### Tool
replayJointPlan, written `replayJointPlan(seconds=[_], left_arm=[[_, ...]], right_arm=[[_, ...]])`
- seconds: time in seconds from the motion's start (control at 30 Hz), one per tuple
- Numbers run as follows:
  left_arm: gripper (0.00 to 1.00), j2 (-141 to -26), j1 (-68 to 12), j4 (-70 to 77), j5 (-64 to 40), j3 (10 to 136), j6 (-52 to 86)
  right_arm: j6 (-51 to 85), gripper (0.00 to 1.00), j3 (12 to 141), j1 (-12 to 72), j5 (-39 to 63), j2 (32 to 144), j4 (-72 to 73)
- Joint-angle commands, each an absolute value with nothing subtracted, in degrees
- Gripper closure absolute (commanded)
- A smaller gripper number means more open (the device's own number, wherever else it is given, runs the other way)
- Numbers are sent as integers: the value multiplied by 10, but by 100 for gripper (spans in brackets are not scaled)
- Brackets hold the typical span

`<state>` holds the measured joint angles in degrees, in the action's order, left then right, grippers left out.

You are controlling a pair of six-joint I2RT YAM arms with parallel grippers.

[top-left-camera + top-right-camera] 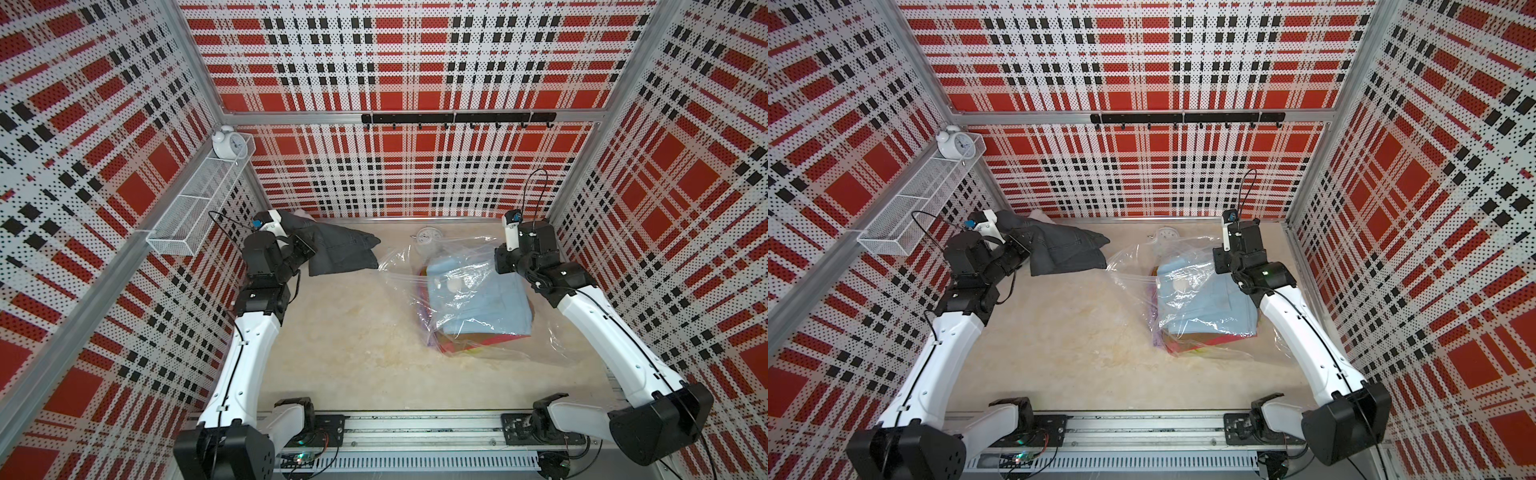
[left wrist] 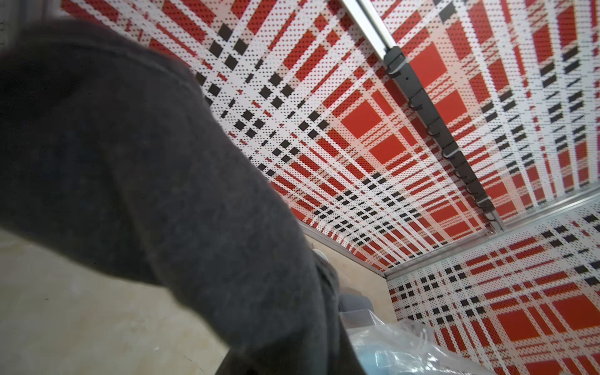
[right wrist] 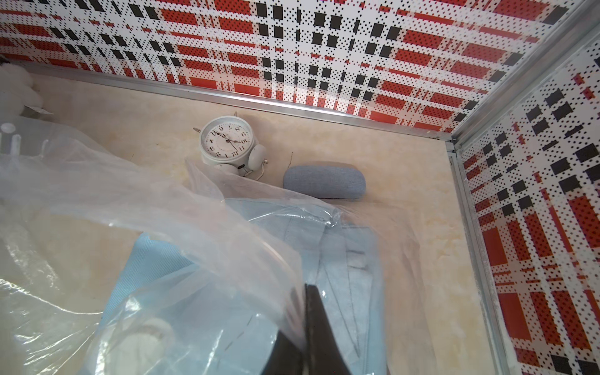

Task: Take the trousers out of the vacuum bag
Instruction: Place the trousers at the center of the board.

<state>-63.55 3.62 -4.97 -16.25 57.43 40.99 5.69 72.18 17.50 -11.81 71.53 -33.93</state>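
The clear, crinkly vacuum bag lies at the right back of the table, seen in both top views. Inside it a stack of folded trousers shows, light blue on top, with red and brown edges below. My right gripper is shut on a fold of the bag's film above the light blue pair. Charcoal trousers are outside the bag at the back left, and my left gripper is shut on them. In the left wrist view this dark cloth hides the jaws.
A white alarm clock and a grey-blue case lie by the back wall behind the bag. A white plush toy sits at the back behind the charcoal cloth. A wire shelf with another clock hangs on the left wall.
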Motion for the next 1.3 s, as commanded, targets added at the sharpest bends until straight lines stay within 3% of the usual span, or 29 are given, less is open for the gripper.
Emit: replayJointPlan(seconds=[0.0,0.33,0.9,1.27], left_arm=[[100,-635,17,53,-107,560,442],[100,-699,-48,100,-23,563,480],[100,-703,-31,111,11,588,505],[100,-745,-104,160,96,578,521]], right_arm=[[60,100,745,161,-173,688,-336],[56,100,746,161,-169,692,-337],[43,100,737,159,-178,688,-334],[47,100,735,159,-160,689,-332]])
